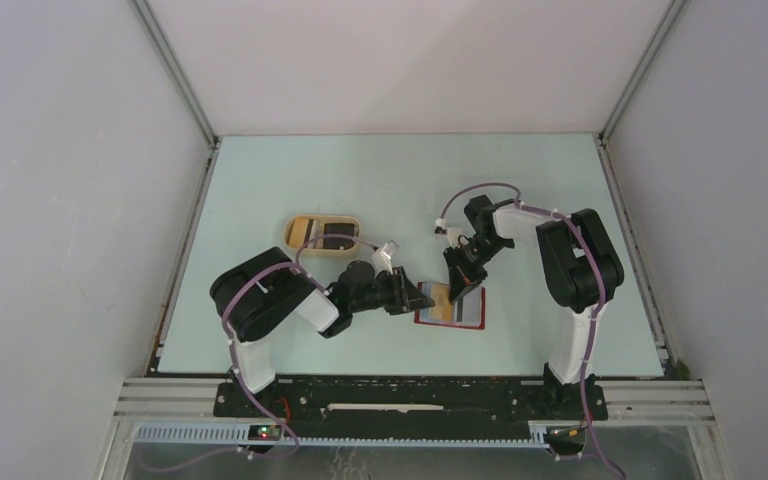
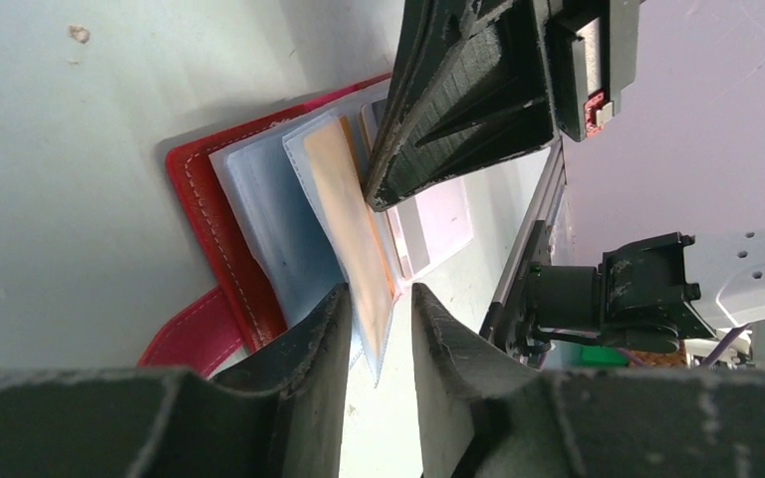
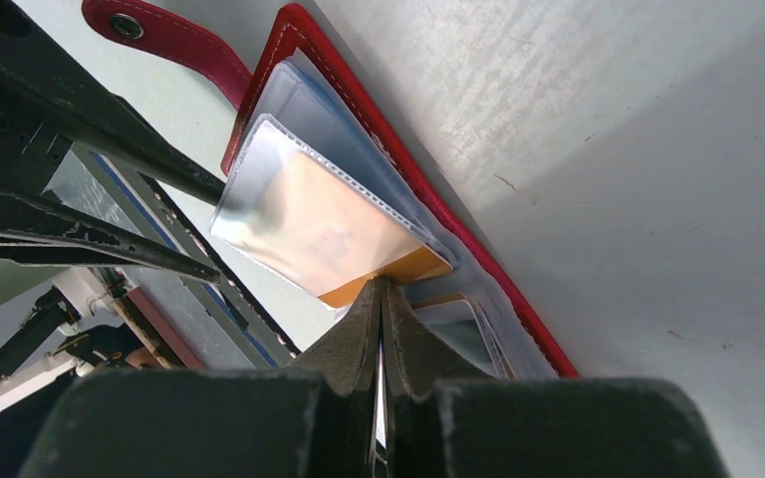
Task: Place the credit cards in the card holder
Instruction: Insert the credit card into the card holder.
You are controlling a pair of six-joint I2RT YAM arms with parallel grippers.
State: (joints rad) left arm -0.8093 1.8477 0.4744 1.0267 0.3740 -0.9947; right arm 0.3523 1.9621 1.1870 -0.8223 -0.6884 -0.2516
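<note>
The red card holder (image 1: 450,309) lies open on the table, its pale sleeves fanned up; it also shows in the left wrist view (image 2: 214,214) and the right wrist view (image 3: 304,100). My right gripper (image 3: 380,284) is shut on the edge of an orange card (image 3: 403,269) that sits mostly inside a clear sleeve. In the top view it stands over the holder (image 1: 457,287). My left gripper (image 2: 381,294) is open, its fingers straddling the free edge of that sleeve with the orange card (image 2: 344,199). It reaches in from the left (image 1: 415,298).
A tan oval dish (image 1: 290,232) behind the left arm holds an orange-yellow card (image 1: 308,230) and a dark one (image 1: 338,238). A pale card (image 3: 458,334) sits in another pocket of the holder. The holder's red strap (image 3: 174,45) lies on the table.
</note>
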